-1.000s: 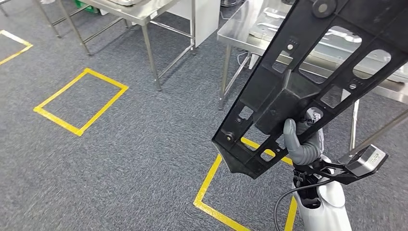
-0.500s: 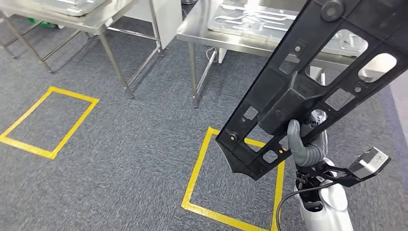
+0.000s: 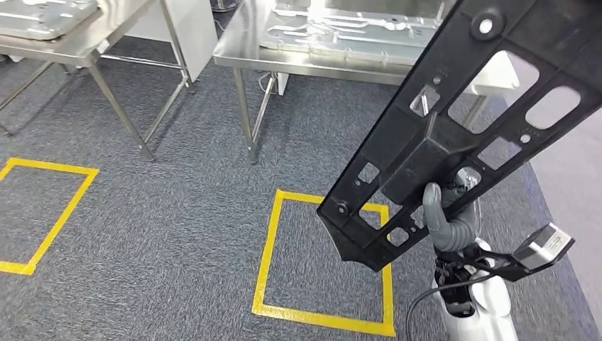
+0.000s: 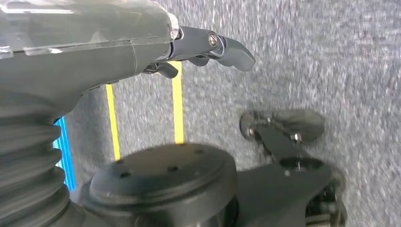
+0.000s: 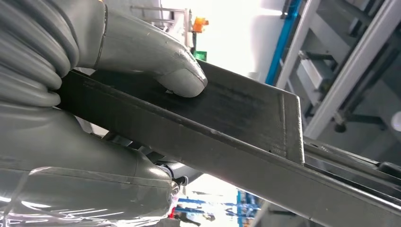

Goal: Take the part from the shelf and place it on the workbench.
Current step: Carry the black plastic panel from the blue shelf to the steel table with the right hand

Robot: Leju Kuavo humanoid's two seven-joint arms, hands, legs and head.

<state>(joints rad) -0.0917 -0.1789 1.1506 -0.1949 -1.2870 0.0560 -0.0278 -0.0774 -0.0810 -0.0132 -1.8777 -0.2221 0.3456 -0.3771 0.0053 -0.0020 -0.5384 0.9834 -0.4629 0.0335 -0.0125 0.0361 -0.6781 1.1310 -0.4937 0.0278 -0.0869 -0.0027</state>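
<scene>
The right robot hand (image 3: 446,217) has the part (image 3: 465,121) firmly in its grip: thumb pressed on one face of the black panel (image 5: 227,137), the other fingers wrapped round behind. The hold sits low on the part, near its pointed bottom end, so nearly all of that long slotted frame rises up and away from the hand, slanting toward the upper right, well off the floor. The steel table (image 3: 334,50) lies straight ahead, beyond the yellow taped square (image 3: 266,241) on the carpet, and the part's top end already overlaps the table's far side in the head view. That's the relation to watch: the long axis points up and forward at the table, so I'd judge it has to tip down flat once the robot is close enough.

The left robot hand (image 4: 203,47) hangs over the carpet holding nothing, fingers loosely apart. The right arm is plainly the one to set the part down.
</scene>
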